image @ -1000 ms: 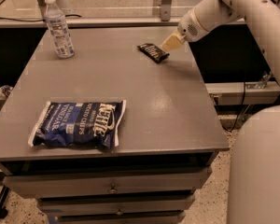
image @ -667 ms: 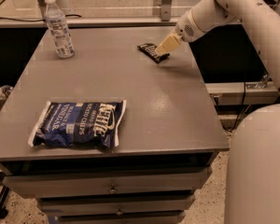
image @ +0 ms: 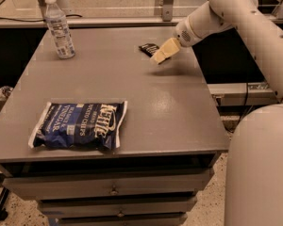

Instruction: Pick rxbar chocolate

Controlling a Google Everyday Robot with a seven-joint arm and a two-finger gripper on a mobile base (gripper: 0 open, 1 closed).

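Note:
The rxbar chocolate (image: 147, 47), a small flat black-wrapped bar, lies on the far right part of the grey table (image: 132, 93). My gripper (image: 163, 52), with tan fingertips, reaches in from the right on the white arm (image: 217, 18). It sits right at the bar's near right end and covers part of it. Only the bar's far left end shows.
A large blue Kettle chips bag (image: 79, 125) lies at the front left of the table. A clear water bottle (image: 58, 27) stands at the far left corner. Drawers (image: 113, 189) sit under the table front. The robot's white body (image: 262, 168) is at the right.
My gripper has moved left and down over the bar, which now is partly covered. The bag and bottle have not moved.

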